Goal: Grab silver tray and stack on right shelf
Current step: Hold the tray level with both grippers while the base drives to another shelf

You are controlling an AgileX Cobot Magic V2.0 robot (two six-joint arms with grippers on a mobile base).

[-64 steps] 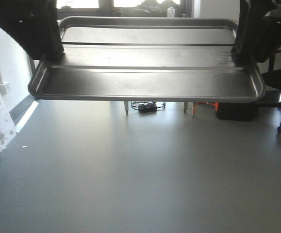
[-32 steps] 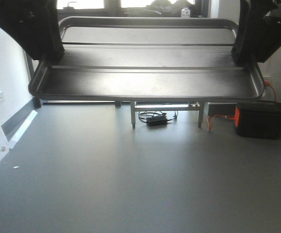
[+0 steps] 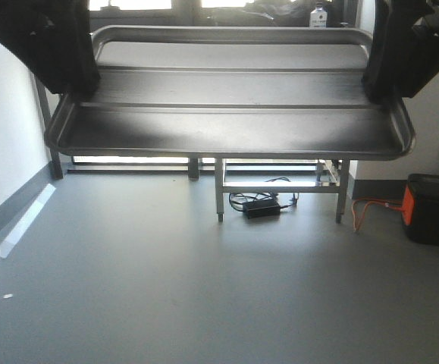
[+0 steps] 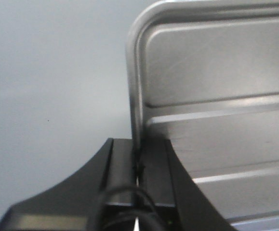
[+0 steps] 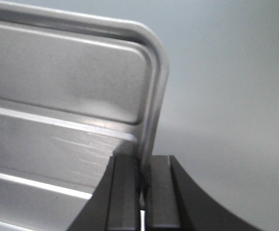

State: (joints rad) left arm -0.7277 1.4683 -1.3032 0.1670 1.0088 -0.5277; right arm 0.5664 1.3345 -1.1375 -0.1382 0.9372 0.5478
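Note:
The silver tray [image 3: 227, 125] hangs level in the air over a grey floor, its two long ribs running side to side. My left gripper [image 3: 79, 83] is shut on the tray's left rim and my right gripper [image 3: 382, 83] on its right rim. In the left wrist view the tray [image 4: 216, 96] fills the right side, and the left gripper [image 4: 138, 163] pinches its edge between both pads. The right wrist view shows the tray [image 5: 67, 96] on the left, with the right gripper [image 5: 141, 180] clamped on its rim. The right shelf is out of view.
Beyond the tray stands a steel-legged frame [image 3: 280, 186], with a black power adapter and cables [image 3: 261, 207] on the floor under it. A black and orange box [image 3: 431, 208] sits at the right wall. A white wall [image 3: 7, 136] runs along the left.
The background has slid to the right and downward in the front view: the steel frame, adapter and orange box all shifted right. The tray and both grippers keep the same place in the frame.

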